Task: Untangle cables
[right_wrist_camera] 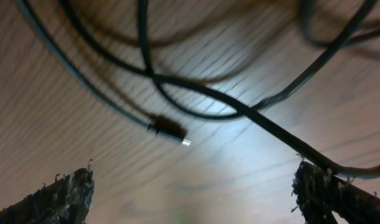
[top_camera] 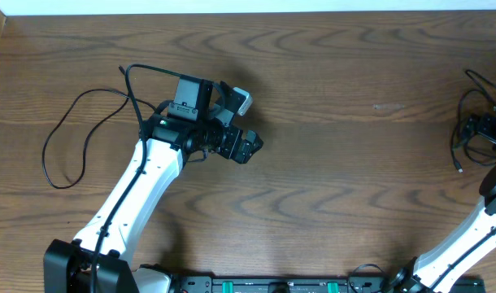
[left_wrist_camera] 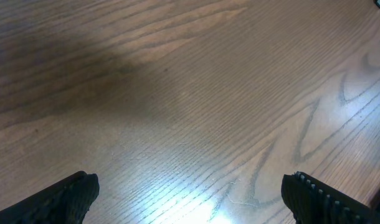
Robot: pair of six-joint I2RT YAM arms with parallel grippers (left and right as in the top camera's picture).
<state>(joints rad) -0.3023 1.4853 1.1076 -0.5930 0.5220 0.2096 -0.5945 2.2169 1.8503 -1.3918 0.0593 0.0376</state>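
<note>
**Risk: two strands caught at once in the 3 o'clock bunch**

Overhead, 9 o'clock: one loose black cord (top_camera: 65, 155) lies in an open loop on the bench (top_camera: 329, 203). Its upper end runs close to the left arm (top_camera: 142, 187); contact can't be told. The left end effector (top_camera: 246, 124) hangs wide open nr centre, nothing between its fingers, bare wood below. A sweep toward 9 could snag that loop & drag it.

At 3 o'clock the other cables (top_camera: 474, 134) sit bunched, black strands crossing, w/ a silver-tipped plug (right_wrist_camera: 171, 132) lying free. The right end effector (right_wrist_camera: 193, 180) is also wide & empty, low over them. Prob. hazard: closing on two crossed strands, so a pull cinches the knot instead of freeing one.

Surface: dark wood-grain bench, glossy, glare under both wrist cams, so cords likely slide. Room: only a pale strip (top_camera: 248, 6) past the far edge at 12 o'clock.
</note>
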